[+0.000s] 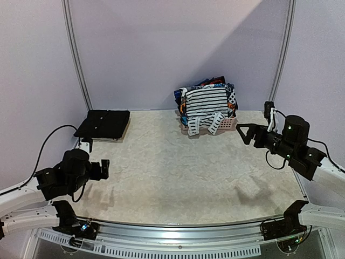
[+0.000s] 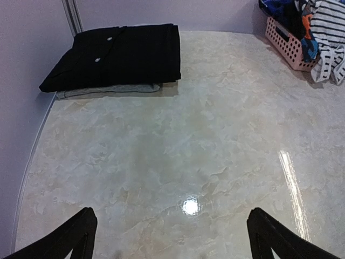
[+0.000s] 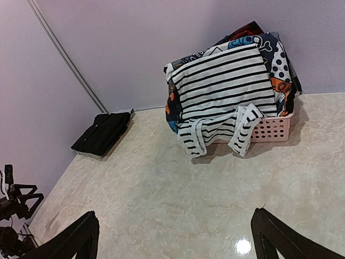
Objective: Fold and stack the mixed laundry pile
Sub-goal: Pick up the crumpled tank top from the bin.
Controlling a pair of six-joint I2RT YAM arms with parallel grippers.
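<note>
Logged left gripper (image 1: pixel 105 168) and right gripper (image 1: pixel 241 134) at either side, claws spread wide, pinching nothing, hovering over table (image 1: pixel 172 178). Located mixed laundry pile (image 1: pixel 207 102) heaped in pink latticed basket (image 1: pixel 229 124) at far edge, right of centre, against back wall (image 1: pixel 172 54); noted white black-striped garment (image 3: pixel 223 81) on top, long axis running wall-to-arms, stripes crosswise, two sleeves draped over near rim pointing down toward table, graphic print (image 3: pixel 280 81) and red scrap (image 3: pixel 249 27) behind. Spotted folded black garment (image 1: pixel 103 123) far left, well apart from basket, lying atop pale grey piece (image 2: pixel 108 89).
</note>
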